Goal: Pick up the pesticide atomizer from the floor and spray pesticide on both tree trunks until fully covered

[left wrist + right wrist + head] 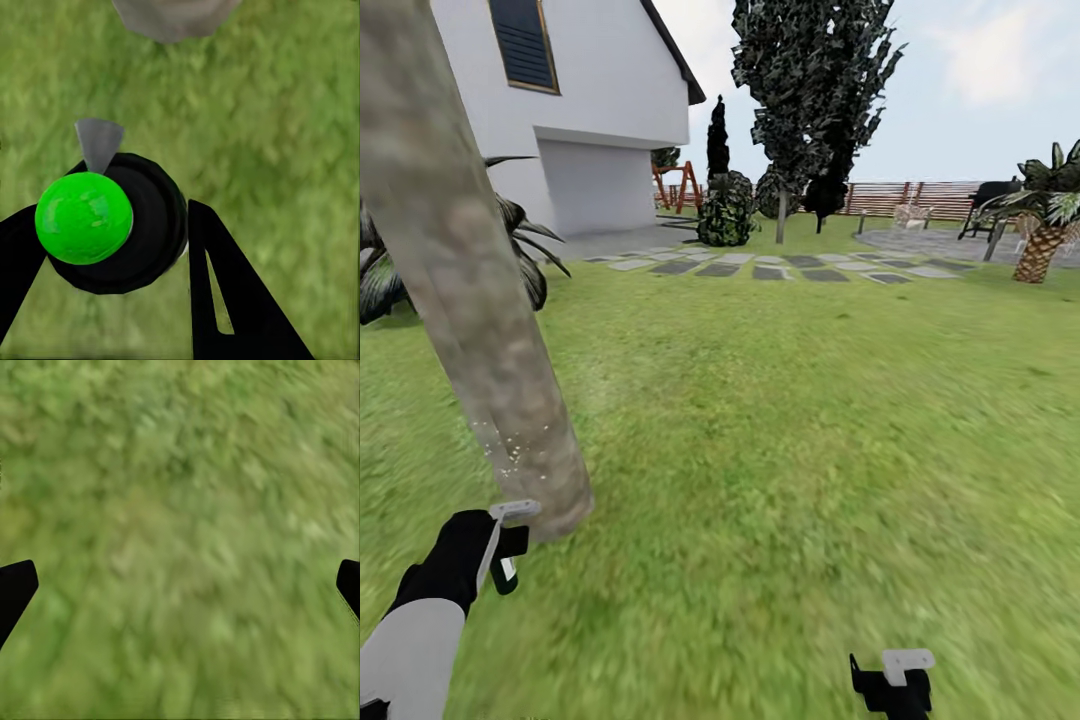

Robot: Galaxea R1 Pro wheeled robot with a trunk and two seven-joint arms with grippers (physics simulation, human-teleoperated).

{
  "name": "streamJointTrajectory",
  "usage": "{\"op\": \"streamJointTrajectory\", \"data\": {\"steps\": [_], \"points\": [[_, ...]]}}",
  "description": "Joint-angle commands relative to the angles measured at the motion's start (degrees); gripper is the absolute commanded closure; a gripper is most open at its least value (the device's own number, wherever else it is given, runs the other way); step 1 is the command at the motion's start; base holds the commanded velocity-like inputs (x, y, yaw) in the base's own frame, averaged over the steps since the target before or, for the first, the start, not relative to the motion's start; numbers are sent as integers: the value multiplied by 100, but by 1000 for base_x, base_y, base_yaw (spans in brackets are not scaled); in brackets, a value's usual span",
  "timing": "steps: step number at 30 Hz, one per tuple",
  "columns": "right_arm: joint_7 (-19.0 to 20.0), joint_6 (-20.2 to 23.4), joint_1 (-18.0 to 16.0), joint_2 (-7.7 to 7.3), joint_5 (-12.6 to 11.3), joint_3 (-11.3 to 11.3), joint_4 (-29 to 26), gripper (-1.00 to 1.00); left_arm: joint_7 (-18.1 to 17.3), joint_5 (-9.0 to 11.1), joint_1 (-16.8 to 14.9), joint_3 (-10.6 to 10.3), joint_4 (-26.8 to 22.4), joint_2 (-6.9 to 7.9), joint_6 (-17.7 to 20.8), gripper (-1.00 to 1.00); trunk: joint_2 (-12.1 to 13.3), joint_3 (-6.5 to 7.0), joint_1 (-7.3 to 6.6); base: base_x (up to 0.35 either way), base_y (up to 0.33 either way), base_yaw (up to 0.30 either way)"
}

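Note:
A thick, pale grey-brown tree trunk (470, 290) leans across the left of the head view, with fine white specks of pesticide (510, 452) low on its bark. My left gripper (500, 545) is right beside the trunk's flared base, shut on the pesticide atomizer (508, 570). In the left wrist view the atomizer (142, 225) is a dark round bottle with a bright green top and a grey nozzle, held between the black fingers (225, 292), with the trunk base (172, 15) just beyond. Far back stands another tall tree (810, 90) with a blocky dark canopy. My right gripper (890, 680) hangs open over the grass.
Green lawn (810, 420) spreads ahead and to the right. A white house (580, 110) and grey stepping stones (760, 268) lie at the back, with a slatted fence (920, 198), a palm (1045, 235) and a spiky plant (525, 250) behind the trunk.

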Motion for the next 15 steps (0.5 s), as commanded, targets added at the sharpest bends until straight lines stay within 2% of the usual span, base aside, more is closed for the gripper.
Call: {"op": "streamJointTrajectory", "data": {"steps": [1, 4, 12, 15], "points": [[-18, -12, -1, -1, -44, 50, 0, -100, -57, -62, -6, 24, -10, -5, 21, 100, -2, -5, 0, 134, -261, 277], [-18, -12, -1, 0, -44, 50, 0, -100, -57, -61, -6, 28, -12, 1, 21, 100, -2, -5, 0, 145, -261, 205], [-18, -12, -1, 0, -44, 50, 0, -100, -57, -60, -6, 50, -13, 5, 30, 100, -2, -5, 0, 163, -260, 23], [-18, -12, -1, 0, -44, 50, 0, -100, -57, -61, -6, 54, -13, 4, 30, 100, -2, -6, 0, 172, -252, 148]]}}
